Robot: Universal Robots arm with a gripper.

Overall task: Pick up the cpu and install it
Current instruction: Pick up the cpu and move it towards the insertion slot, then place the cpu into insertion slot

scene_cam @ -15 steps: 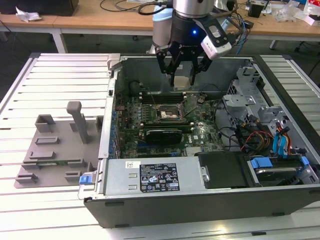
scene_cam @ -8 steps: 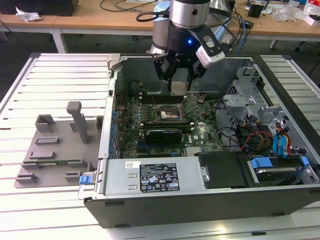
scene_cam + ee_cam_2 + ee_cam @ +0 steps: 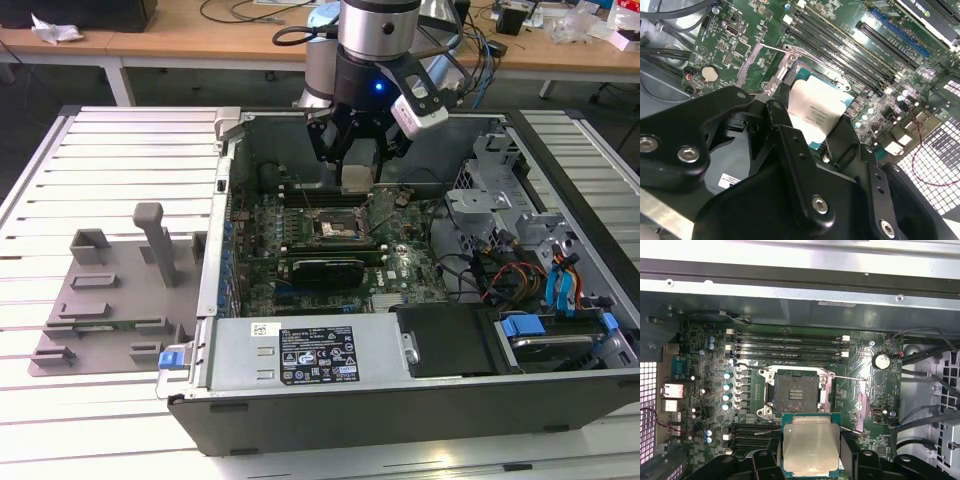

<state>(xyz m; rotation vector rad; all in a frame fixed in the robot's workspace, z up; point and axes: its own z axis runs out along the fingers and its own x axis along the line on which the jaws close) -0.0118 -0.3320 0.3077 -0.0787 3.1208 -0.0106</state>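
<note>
The cpu [image 3: 357, 178], a flat square chip with a silvery top, hangs inside the open computer case with my gripper [image 3: 358, 160] shut on its edges. It sits a little above and behind the black socket [image 3: 335, 222] on the green motherboard. In the first wrist view the cpu [image 3: 810, 445] lies just beside the open socket [image 3: 795, 395], whose metal frame and lever are swung back. In the second wrist view the black fingers [image 3: 777, 117] clamp the cpu [image 3: 815, 107] over the socket frame [image 3: 790, 60].
The case wall [image 3: 215, 250] and rear panel surround the motherboard. Memory sticks [image 3: 790, 342] run beside the socket, and a graphics card [image 3: 325, 268] lies in front of it. Drive bays and cables [image 3: 520, 270] stand at the exterior view's right. A grey fixture plate [image 3: 110, 290] with posts lies outside the case.
</note>
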